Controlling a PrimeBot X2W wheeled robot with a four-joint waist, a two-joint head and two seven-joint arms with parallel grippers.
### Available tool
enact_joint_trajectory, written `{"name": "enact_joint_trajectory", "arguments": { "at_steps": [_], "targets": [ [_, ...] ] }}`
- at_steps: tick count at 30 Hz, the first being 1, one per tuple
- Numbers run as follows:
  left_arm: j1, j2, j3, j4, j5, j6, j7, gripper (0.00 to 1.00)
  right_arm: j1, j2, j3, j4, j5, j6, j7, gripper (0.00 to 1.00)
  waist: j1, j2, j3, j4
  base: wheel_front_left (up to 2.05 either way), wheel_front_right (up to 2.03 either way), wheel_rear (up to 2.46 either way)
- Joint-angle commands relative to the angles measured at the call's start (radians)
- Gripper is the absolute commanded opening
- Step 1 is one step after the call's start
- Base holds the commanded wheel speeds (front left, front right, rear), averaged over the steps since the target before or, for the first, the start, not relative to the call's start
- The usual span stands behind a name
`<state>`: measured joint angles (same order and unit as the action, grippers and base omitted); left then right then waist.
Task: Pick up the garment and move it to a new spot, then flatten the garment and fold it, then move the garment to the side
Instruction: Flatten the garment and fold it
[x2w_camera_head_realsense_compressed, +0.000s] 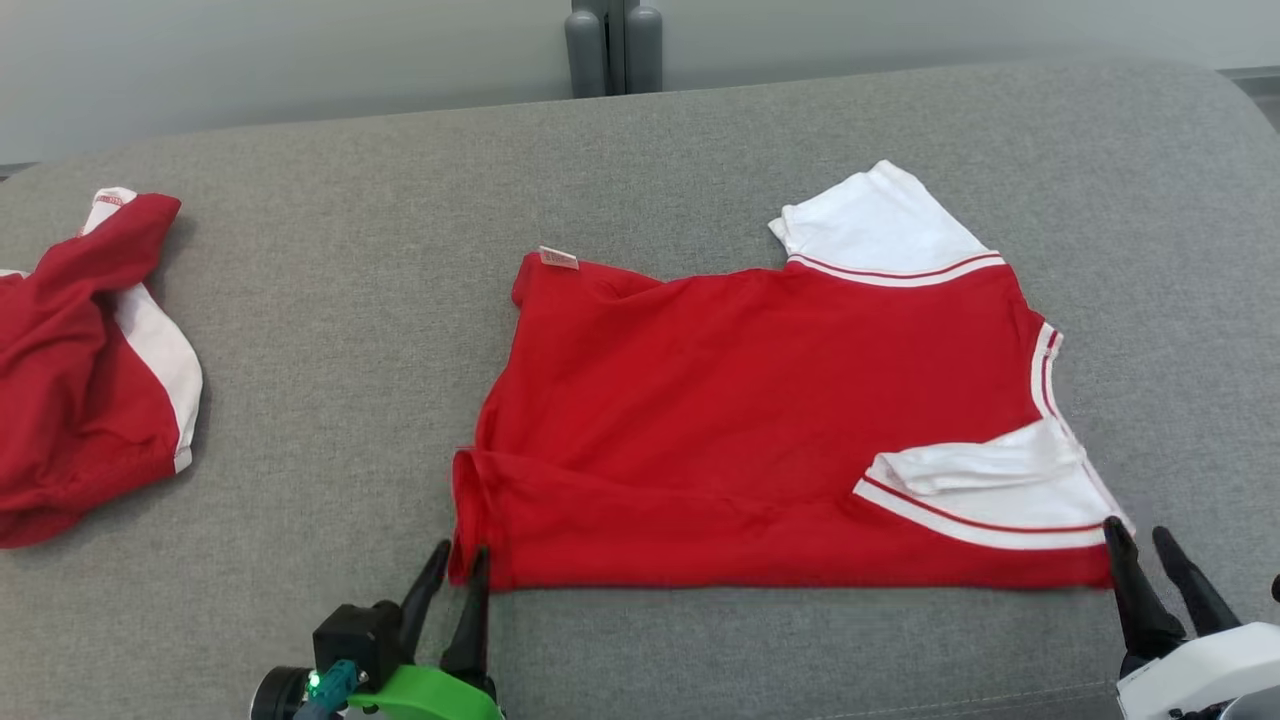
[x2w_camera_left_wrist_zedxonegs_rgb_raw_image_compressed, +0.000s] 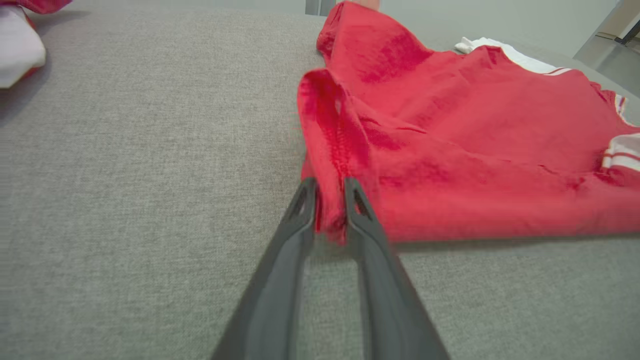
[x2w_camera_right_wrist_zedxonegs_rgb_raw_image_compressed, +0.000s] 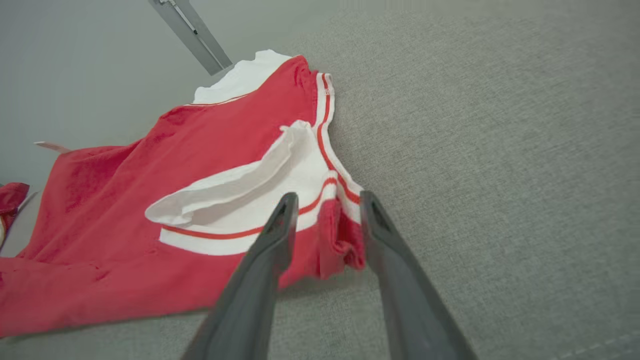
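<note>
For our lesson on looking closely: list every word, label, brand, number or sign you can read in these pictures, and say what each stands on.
No text here can be read.
Tag at the shirt's far corner: red print, too small to read.
Label on the other garment: red print, too blurred to read.
</note>
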<state>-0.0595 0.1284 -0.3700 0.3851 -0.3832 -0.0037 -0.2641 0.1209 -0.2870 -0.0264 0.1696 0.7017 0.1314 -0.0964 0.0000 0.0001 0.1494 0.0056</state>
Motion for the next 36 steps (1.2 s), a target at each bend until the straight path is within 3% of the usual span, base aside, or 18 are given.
{"name": "enact_joint_trajectory", "arguments": {
  "at_steps": [1,6,19,36],
  "targets": [
    [0.005,-0.003,0.009,-0.012,0.005,0.0,0.0,1.0,0.002,0.009,-0.015,-0.014,-0.025,-0.001,0.002,1.0,0.0,-0.0001,-0.012,0.001,0.0,0.0,0.0],
    [-0.02,-0.007,0.065,-0.072,0.035,0.004,0.0,1.0,-0.047,0.035,-0.035,-0.068,-0.099,-0.001,-0.014,1.0,0.0,-0.0001,-0.035,0.0,0.0,0.0,0.0],
    [-0.051,-0.017,0.225,-0.208,0.129,-0.003,0.0,1.0,-0.147,0.063,0.025,-0.138,-0.255,-0.001,-0.115,1.0,0.0,-0.0001,-0.075,0.002,0.0,0.0,0.0],
    [0.014,-0.034,0.353,-0.238,0.176,-0.047,0.0,1.0,-0.078,0.103,0.01,-0.178,-0.346,-0.001,-0.164,1.0,0.0,-0.0001,-0.098,0.02,0.0,0.0,0.0]
  ]
}}
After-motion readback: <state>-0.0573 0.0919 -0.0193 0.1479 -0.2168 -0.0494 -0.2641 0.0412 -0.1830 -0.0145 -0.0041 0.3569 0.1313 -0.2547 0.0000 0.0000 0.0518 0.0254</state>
